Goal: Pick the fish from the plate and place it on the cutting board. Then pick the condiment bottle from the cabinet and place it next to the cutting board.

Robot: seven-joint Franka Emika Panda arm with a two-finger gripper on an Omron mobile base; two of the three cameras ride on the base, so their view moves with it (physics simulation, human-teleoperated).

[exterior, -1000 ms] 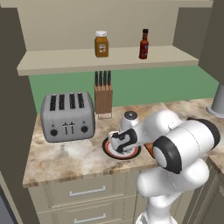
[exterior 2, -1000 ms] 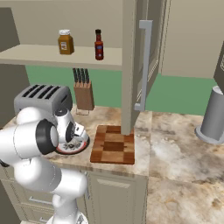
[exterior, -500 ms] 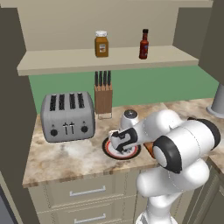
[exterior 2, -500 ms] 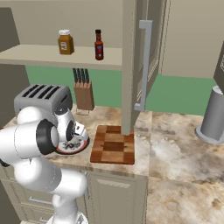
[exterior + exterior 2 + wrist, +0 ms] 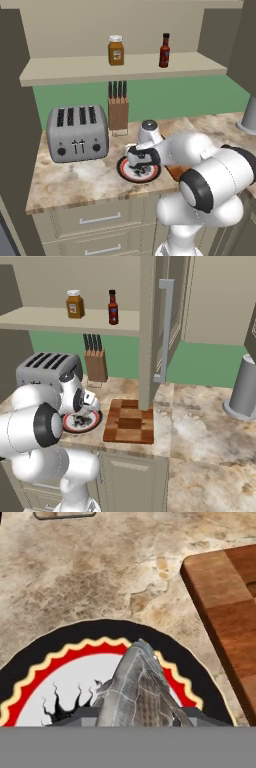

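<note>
The silvery-grey fish (image 5: 137,687) is held just above the plate (image 5: 100,631), whose black rim and red ring show around it. My gripper (image 5: 136,721) is low over the plate, and its fingertips press against both flanks of the fish. From the base cameras the hand (image 5: 142,156) covers the back part of the plate (image 5: 123,171) and hides the fish. The checkered cutting board (image 5: 130,421) sits just right of the plate (image 5: 75,428); its edge (image 5: 227,602) is close by. The dark red condiment bottle (image 5: 164,50) stands upright on the cabinet shelf (image 5: 75,71).
An amber jar (image 5: 116,50) shares the shelf with the bottle. A grey toaster (image 5: 77,132) and a knife block (image 5: 118,110) stand behind and left of the plate. A tall cabinet panel (image 5: 150,331) rises behind the board. A grey cylinder (image 5: 245,388) stands far right.
</note>
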